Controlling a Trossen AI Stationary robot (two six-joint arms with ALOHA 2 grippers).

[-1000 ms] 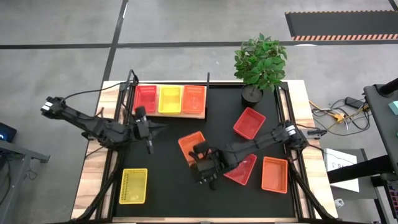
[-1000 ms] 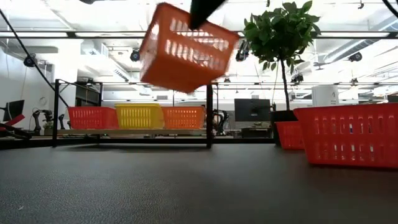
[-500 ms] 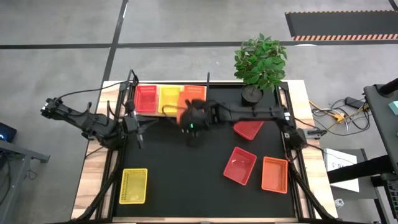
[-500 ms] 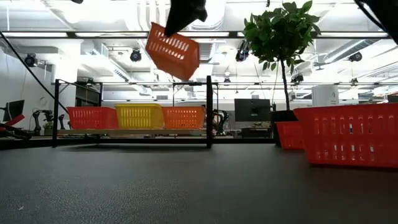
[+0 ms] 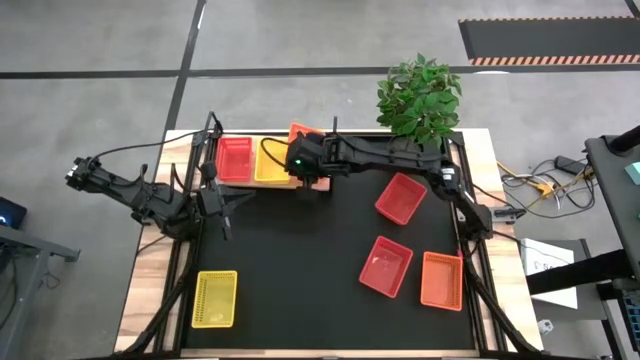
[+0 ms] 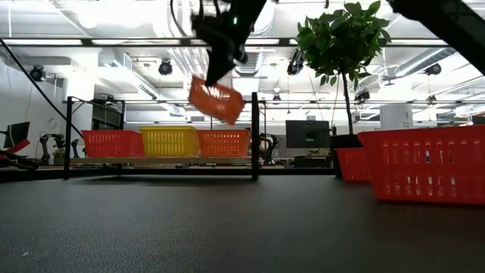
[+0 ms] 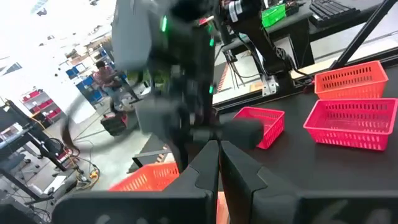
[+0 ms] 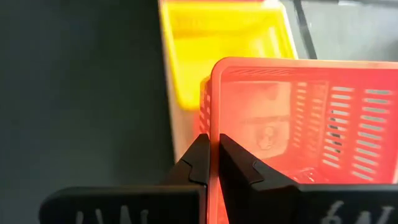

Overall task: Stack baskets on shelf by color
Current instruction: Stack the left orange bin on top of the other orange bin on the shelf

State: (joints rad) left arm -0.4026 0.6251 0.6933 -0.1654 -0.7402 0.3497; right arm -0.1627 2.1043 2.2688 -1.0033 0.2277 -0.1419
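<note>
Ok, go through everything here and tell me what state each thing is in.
held orange basket: airborne, tilted, by the shelf
right tool: shut on its rim
left tool: shut, empty
shelf red basket: upright, single
shelf yellow basket: upright, single
shelf orange basket: upright, single
mat yellow basket: upright, unstacked
mat orange basket: upright, unstacked

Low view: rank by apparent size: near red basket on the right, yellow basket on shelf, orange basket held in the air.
1. Near red basket, largest because closest to the camera.
2. Yellow basket.
3. Held orange basket, tilted in the right gripper, so unsure against the yellow.
</note>
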